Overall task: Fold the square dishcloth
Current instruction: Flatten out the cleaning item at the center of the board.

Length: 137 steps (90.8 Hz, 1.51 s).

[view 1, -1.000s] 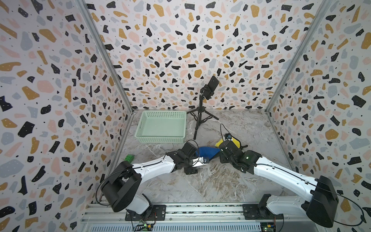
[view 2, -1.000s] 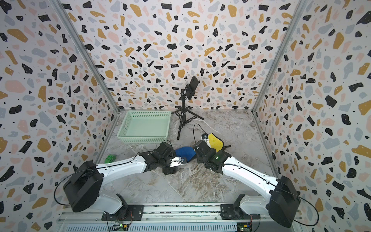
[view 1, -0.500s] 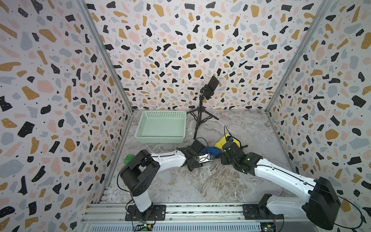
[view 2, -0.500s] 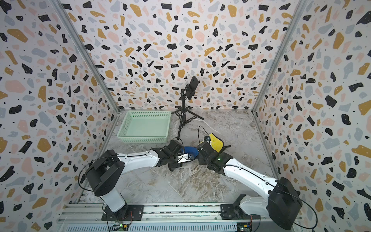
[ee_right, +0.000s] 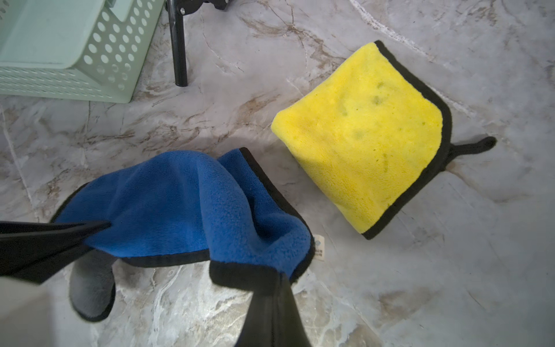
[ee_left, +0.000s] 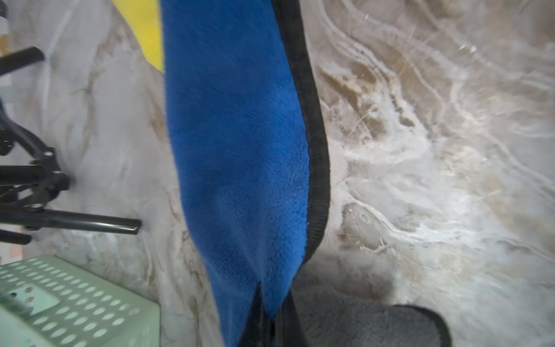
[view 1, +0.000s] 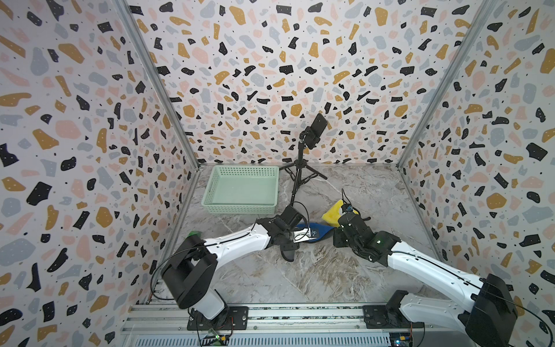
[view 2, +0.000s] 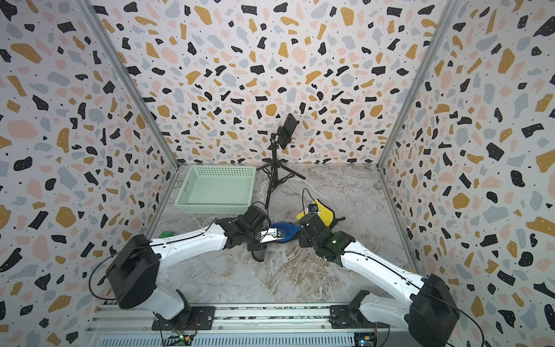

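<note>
Two pairs of jaws are clamped on the blue fleece square dishcloth [ee_right: 180, 204] with its black hem. The left gripper [ee_left: 270, 306] pinches one edge and the right gripper [ee_right: 277, 288] a hemmed corner. The cloth sags between them low over the marbled tabletop [ee_right: 450, 270], near a folded yellow cloth [ee_right: 366, 135]. It looks light, limp and plush, likely to drape rather than crease, so hemmed corners seem the surest holds. In both top views the wrists cover most of it, and its far corners are hard to trace.

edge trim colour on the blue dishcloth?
Black: the edging runs along the blue dishcloth. Shows best in the left wrist view.
</note>
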{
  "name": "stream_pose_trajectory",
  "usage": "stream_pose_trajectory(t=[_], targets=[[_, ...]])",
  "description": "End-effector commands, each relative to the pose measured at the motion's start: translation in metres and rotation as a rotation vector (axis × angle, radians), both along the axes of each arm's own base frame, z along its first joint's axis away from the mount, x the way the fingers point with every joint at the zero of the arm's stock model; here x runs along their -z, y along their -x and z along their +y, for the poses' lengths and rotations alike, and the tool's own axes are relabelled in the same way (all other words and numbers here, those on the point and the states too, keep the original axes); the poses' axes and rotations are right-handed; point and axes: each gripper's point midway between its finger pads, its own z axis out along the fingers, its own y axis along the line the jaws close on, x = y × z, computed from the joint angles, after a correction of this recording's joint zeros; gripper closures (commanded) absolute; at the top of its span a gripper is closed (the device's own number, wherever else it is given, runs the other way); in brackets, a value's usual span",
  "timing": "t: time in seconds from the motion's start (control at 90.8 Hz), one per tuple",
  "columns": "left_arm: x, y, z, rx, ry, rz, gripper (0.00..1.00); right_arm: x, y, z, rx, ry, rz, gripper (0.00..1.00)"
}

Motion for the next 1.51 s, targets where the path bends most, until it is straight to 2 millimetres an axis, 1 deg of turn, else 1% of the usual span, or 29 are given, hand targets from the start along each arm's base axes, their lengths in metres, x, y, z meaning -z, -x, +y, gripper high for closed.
stream_pose_trajectory(t=[0.0,0.066,0.121,0.176,0.297,0.33,0.407,0.462,0.539,0.595,0.661,0.694,0.738,0.793,0.826,0.87,0.892,0.936,0.958,0.991,1.057,1.101,1.156,1.2,1.288,1.321,1.387,1.486,1.497], targets=[[-0.015,0.017,0.009,0.002,0.022,0.031,1.0,-0.039,-0.002,0.006,-0.05,-0.047,-0.076,1.0],[-0.027,0.02,0.016,-0.012,0.029,0.007,1.0,-0.054,0.002,0.007,-0.084,-0.066,-0.099,1.0],[-0.042,0.023,0.021,-0.022,0.049,-0.013,1.0,-0.066,0.008,0.007,-0.113,-0.082,-0.114,1.0],[-0.055,0.033,0.028,-0.018,0.073,-0.014,1.0,-0.077,0.014,0.006,-0.139,-0.096,-0.122,1.0],[-0.071,0.066,0.043,0.013,0.119,0.045,1.0,-0.097,0.032,0.007,-0.202,-0.148,-0.125,1.0],[-0.074,0.08,0.053,0.014,0.106,0.082,1.0,-0.104,0.039,0.008,-0.229,-0.171,-0.12,1.0],[-0.089,0.11,0.067,0.038,0.142,0.147,1.0,-0.118,0.057,0.01,-0.286,-0.221,-0.104,1.0],[-0.102,0.129,0.074,0.055,0.193,0.171,1.0,-0.123,0.072,0.009,-0.317,-0.235,-0.087,1.0],[-0.111,0.16,0.087,0.092,0.236,0.237,1.0,-0.13,0.091,0.007,-0.353,-0.253,-0.076,1.0],[-0.113,0.177,0.092,0.111,0.256,0.284,1.0,-0.131,0.102,0.004,-0.366,-0.257,-0.056,1.0],[-0.101,0.187,0.096,0.112,0.239,0.339,1.0,-0.127,0.105,0.002,-0.35,-0.253,-0.025,1.0],[-0.09,0.185,0.097,0.102,0.215,0.35,1.0,-0.123,0.104,0.003,-0.345,-0.244,-0.015,1.0],[-0.072,0.177,0.095,0.075,0.178,0.354,1.0,-0.116,0.099,0.006,-0.335,-0.223,0.0,1.0],[-0.048,0.165,0.094,0.052,0.104,0.357,1.0,-0.097,0.089,0.015,-0.328,-0.164,0.046,1.0],[-0.038,0.157,0.092,0.049,0.064,0.349,1.0,-0.086,0.082,0.022,-0.331,-0.127,0.077,1.0],[-0.022,0.141,0.09,0.031,0.001,0.33,1.0,-0.072,0.073,0.033,-0.338,-0.08,0.115,1.0],[-0.015,0.132,0.088,0.021,-0.031,0.316,1.0,-0.06,0.067,0.039,-0.342,-0.052,0.144,1.0],[-0.001,0.114,0.087,-0.005,-0.094,0.282,1.0,-0.044,0.056,0.05,-0.346,-0.019,0.182,1.0],[0.003,0.104,0.087,-0.019,-0.121,0.252,1.0,-0.034,0.05,0.055,-0.344,-0.002,0.205,1.0],[0.016,0.093,0.088,-0.037,-0.167,0.24,0.95,-0.025,0.042,0.06,-0.337,0.006,0.23,1.0],[0.031,0.072,0.088,-0.082,-0.221,0.221,0.84,-0.005,0.023,0.065,-0.313,0.017,0.277,1.0],[0.036,0.06,0.088,-0.116,-0.228,0.226,0.79,0.009,0.011,0.066,-0.294,0.028,0.306,1.0],[0.039,0.049,0.09,-0.151,-0.224,0.246,0.7,0.02,-0.003,0.066,-0.275,0.032,0.318,1.0],[0.038,0.041,0.092,-0.166,-0.202,0.26,0.64,0.026,-0.014,0.069,-0.273,0.012,0.318,1.0],[0.033,0.036,0.098,-0.164,-0.156,0.285,0.58,0.03,-0.032,0.077,-0.282,-0.025,0.303,1.0],[0.03,0.036,0.099,-0.152,-0.136,0.297,0.57,0.028,-0.039,0.081,-0.292,-0.038,0.29,1.0],[0.027,0.036,0.101,-0.133,-0.118,0.304,0.57,0.029,-0.05,0.088,-0.303,-0.03,0.281,1.0],[0.029,0.028,0.102,-0.138,-0.118,0.29,0.62,0.03,-0.067,0.097,-0.303,-0.015,0.26,1.0],[0.029,0.027,0.102,-0.14,-0.119,0.289,0.63,0.03,-0.069,0.097,-0.302,-0.013,0.255,0.98]])
